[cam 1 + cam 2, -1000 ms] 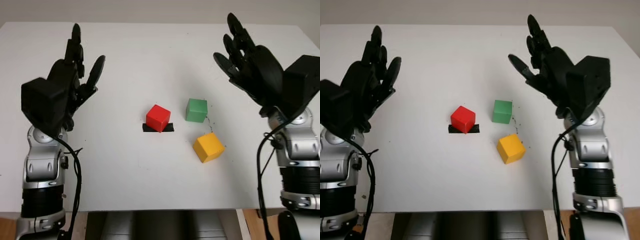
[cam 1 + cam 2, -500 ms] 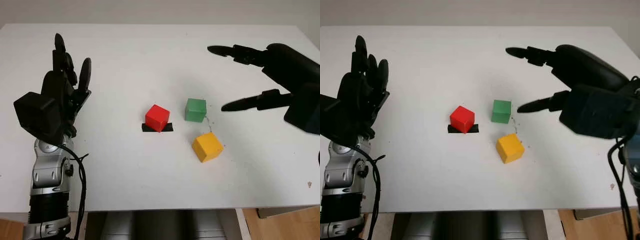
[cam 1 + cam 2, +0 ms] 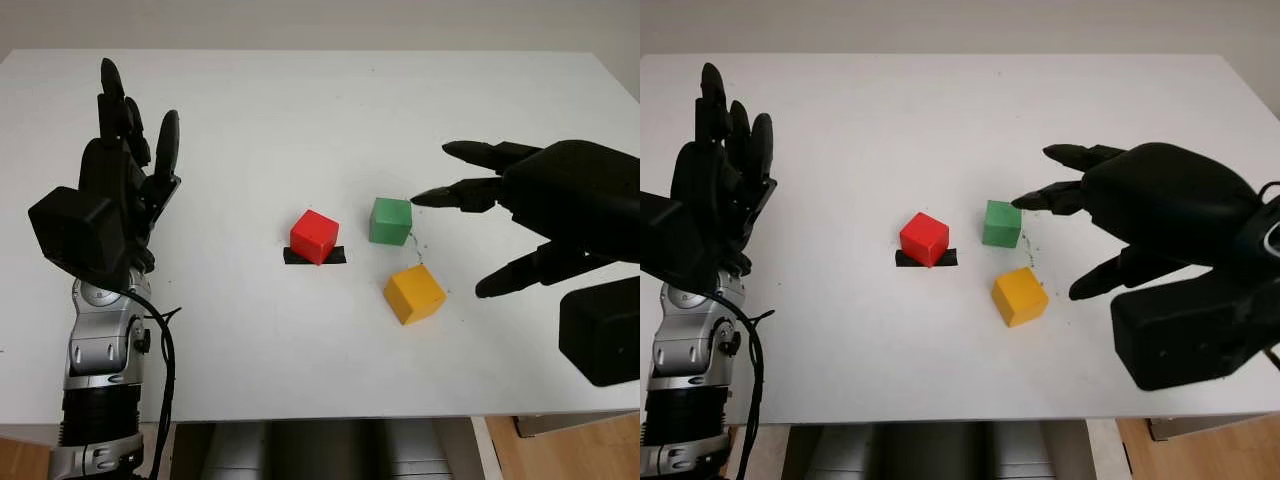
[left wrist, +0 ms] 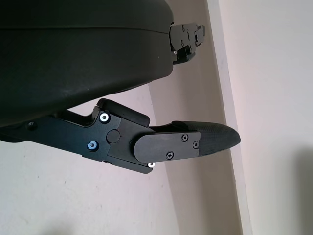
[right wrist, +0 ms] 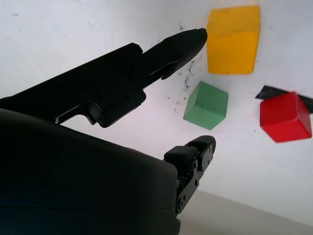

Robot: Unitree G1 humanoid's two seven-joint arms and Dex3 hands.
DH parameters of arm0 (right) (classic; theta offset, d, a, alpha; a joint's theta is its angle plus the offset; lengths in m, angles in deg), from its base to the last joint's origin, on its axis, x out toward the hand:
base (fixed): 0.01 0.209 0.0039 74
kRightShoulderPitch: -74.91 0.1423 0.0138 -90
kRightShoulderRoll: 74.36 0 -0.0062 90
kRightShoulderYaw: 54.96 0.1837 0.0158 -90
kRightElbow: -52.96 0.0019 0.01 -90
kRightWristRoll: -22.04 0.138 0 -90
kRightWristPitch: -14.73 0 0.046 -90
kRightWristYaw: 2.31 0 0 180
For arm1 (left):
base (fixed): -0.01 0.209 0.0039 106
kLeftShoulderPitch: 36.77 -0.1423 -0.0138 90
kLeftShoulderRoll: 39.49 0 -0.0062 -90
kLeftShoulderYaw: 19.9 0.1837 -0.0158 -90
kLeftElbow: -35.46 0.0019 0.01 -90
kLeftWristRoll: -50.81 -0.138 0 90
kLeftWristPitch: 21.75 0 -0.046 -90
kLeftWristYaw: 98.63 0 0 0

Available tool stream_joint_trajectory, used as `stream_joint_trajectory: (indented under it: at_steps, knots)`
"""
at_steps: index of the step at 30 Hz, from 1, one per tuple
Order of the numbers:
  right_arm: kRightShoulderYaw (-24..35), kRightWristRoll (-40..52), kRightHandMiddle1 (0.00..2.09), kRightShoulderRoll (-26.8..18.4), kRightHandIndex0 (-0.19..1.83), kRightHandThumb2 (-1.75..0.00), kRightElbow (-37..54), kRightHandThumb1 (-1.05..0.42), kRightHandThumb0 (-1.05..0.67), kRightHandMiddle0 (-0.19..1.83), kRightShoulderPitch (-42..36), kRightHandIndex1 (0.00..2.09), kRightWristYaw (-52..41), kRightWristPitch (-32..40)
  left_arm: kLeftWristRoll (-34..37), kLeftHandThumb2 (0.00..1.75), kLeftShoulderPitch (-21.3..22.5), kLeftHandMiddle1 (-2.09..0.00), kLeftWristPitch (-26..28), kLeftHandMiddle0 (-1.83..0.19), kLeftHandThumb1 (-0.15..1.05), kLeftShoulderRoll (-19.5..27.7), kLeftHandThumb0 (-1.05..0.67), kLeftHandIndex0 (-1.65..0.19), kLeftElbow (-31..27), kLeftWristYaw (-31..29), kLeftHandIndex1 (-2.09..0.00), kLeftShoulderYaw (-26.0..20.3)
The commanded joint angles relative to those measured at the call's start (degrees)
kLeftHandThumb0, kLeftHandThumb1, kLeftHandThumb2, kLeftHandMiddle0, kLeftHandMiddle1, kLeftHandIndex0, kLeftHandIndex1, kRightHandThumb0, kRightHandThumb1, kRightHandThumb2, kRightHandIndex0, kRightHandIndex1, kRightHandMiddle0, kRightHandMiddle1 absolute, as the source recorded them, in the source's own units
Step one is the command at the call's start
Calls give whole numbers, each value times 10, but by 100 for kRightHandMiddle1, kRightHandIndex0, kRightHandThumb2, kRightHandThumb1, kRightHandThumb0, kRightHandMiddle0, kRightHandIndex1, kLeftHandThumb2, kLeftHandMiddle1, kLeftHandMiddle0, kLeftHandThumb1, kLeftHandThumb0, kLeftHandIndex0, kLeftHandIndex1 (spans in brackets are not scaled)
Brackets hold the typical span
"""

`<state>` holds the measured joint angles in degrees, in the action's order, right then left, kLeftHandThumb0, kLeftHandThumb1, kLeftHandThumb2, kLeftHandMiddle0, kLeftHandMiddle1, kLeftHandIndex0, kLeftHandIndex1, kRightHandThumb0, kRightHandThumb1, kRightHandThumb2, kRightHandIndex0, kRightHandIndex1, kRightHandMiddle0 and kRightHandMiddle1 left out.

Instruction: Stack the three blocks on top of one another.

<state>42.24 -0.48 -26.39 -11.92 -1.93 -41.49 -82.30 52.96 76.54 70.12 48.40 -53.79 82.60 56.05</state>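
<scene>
Left eye view puts the right hand [image 3: 545,215] open above the worktop [image 3: 300,110], holding nothing, its fingers [image 3: 455,193] spread, with one fingertip just beside the upper corner of the green block [image 3: 391,220] and the thumb stopping short of the yellow block [image 3: 415,293], to its right. The red block [image 3: 315,235] sits on a strip of black tape [image 3: 316,256], beyond the green block from those fingers and well apart from them. None of the three blocks is stacked yet; all three lie singly on the worktop.

The likeliest trouble, as I judge it, is a nudge. The green and yellow blocks lie near each other, so fingers closing on one could brush the other and slide or turn it. The yellow block sits skewed to the others, so a grasp squared to the green block would meet it corner-first and could twist it. A fingertip coming down on the green block's top edge instead of beside it could tip or push it toward the red block.

Room is generous otherwise. Bare worktop lies on every side of the cluster, and the near and far edges are well away from the blocks, so a pushed block should not fall off. The left hand [image 3: 120,190] is open too, raised upright well off to the far side of the red block, out of the working space.
</scene>
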Motion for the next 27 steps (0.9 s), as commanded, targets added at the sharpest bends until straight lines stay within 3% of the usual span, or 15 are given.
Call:
stream_joint_trajectory:
  at_steps: [1,9,27]
  knots:
    - [-7,-10,6,6,3,-6,2,-87,-69,51,-9,2,9,-14,3,48,6,-6,1,12,105,-4,-64,14,-4,3,-5,3]
    - [-51,-43,6,29,-2,-6,-56,-89,-73,50,-5,3,52,-87,3,48,-3,-5,9,15,105,5,-66,15,-11,-14,-4,10]
    - [-94,-70,8,71,-1,-5,-102,-90,-72,56,1,6,77,-110,-14,51,-21,-5,11,14,105,6,-68,15,-12,-33,-5,38]
